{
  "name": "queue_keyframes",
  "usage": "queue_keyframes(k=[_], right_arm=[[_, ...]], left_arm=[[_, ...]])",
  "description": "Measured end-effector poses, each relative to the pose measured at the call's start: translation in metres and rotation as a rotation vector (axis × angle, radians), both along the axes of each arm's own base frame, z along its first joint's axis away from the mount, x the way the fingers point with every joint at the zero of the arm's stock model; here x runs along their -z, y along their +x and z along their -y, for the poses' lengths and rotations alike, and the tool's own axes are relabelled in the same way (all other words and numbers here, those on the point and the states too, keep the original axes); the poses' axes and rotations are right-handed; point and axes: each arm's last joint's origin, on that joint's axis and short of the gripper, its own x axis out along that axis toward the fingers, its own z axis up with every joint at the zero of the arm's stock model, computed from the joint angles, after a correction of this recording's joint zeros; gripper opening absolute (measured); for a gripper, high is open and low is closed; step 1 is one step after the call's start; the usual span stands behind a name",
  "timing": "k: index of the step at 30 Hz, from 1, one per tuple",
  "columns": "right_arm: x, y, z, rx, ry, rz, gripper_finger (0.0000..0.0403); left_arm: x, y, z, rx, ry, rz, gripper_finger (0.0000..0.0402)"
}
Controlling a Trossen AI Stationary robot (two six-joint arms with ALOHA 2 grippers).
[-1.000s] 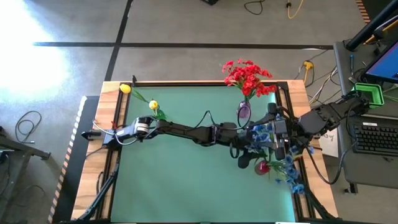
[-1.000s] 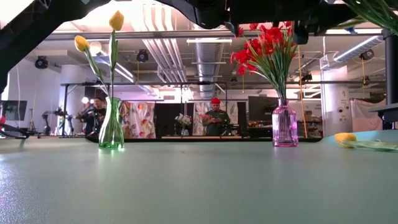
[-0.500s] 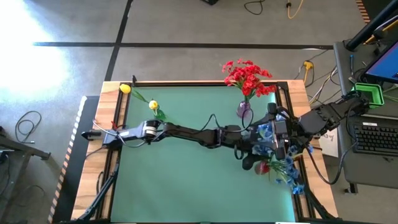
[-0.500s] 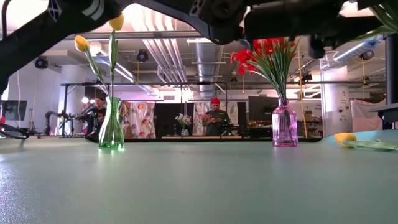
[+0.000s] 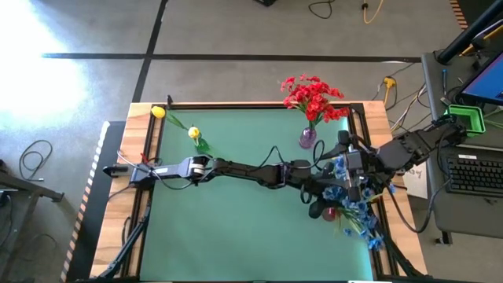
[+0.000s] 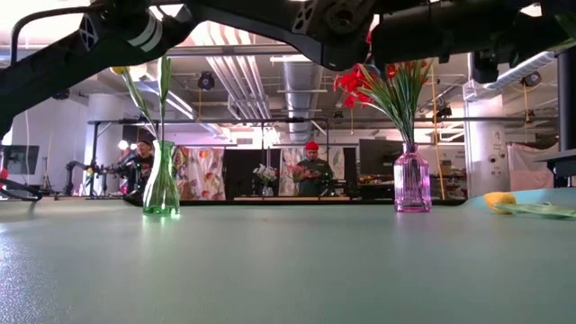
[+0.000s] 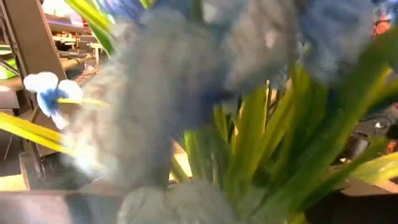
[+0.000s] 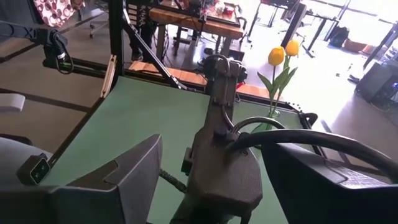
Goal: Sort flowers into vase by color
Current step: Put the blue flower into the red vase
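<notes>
A bunch of blue flowers (image 5: 352, 206) on green stems sits at the table's right side, blurred and filling my left wrist view (image 7: 186, 93). My left gripper (image 5: 321, 201) reaches level across the table, right up against that bunch; the blooms hide its fingers. My right gripper (image 5: 346, 169) hangs above the same spot, open (image 8: 214, 146), with my left arm showing beyond its fingers. Red flowers (image 5: 314, 98) stand in a pink vase (image 6: 411, 184) at the far right. Two yellow flowers (image 5: 194, 133) stand in a green vase (image 6: 161, 184) at the far left.
A single yellow flower (image 6: 499, 200) lies flat on the mat at the right. A dark red object (image 5: 330, 211) shows under the blue bunch. My left arm (image 6: 270, 18) spans the table high over the mat. People stand in the room beyond the far edge.
My left arm has stretched farther toward the table's right edge and sunk lower, carrying its gripper into the blue flowers. My right arm has kept still.
</notes>
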Motion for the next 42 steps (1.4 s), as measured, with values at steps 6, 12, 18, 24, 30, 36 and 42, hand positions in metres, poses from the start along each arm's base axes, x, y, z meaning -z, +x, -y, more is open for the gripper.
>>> queue_keyframes(k=[6,12,18,24,30,36,42], right_arm=[[0.001,0.001,0.000,0.000,-0.002,-0.004,0.0266],[0.002,0.001,0.000,0.006,0.017,-0.003,0.0264],[0.002,0.001,0.000,0.050,0.136,-0.011,0.0261],[0.002,0.001,0.000,0.097,0.295,-0.023,0.0261],[0.002,0.004,-0.001,0.107,0.270,-0.015,0.0258],[0.006,0.011,-0.006,0.064,0.231,-0.050,0.0256],[-0.003,0.008,-0.006,0.047,0.381,-0.069,0.0273]], left_arm=[[0.002,0.000,0.000,-0.001,0.004,-0.013,0.0162],[0.003,0.000,0.000,-0.002,0.004,-0.023,0.0078],[0.005,0.000,0.000,-0.002,0.007,-0.049,0.0015],[0.004,0.000,0.000,-0.001,0.021,-0.053,0.0004],[0.005,0.000,0.000,-0.002,0.022,-0.060,0.0004],[0.007,0.000,0.000,-0.005,0.026,-0.079,0.0004],[0.007,-0.001,0.000,-0.006,0.026,-0.082,0.0004]])
